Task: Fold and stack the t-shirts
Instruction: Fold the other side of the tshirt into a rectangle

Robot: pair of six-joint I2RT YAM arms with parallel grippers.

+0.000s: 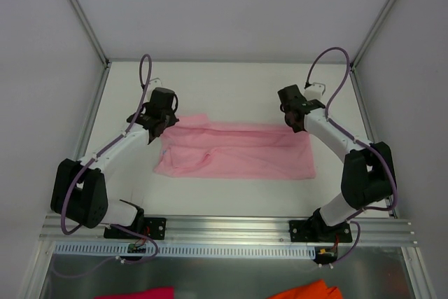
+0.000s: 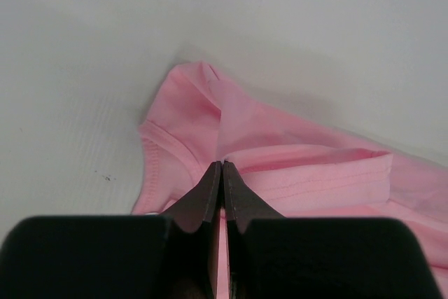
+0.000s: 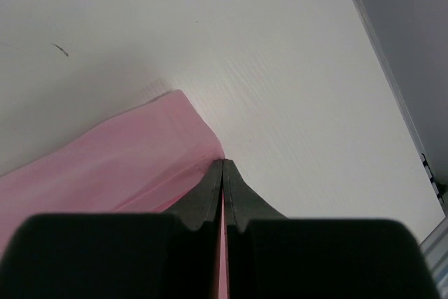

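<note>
Left claw (image 2: 222, 167) pinched shut on t-shirt (image 1: 238, 152) far corner, right claw (image 3: 222, 166) likewise, arms stretched forward

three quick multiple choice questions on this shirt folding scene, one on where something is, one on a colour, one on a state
1. Where does the t-shirt lie?
A. Spread across the middle of the table
B. Hanging off the left edge
C. Bunched in the far right corner

2. What colour is the t-shirt?
A. White
B. Blue
C. Light pink

3. How do the left end effector and the right end effector stand?
A. Both open above the cloth
B. Both shut on the t-shirt
C. Left open, right shut

Answers:
1 A: the top view shows it lying across the middle of the white surface.
2 C: it is pink in all three views.
3 B: each wrist view shows fingers pressed together with pink cloth pinched between them.
</note>
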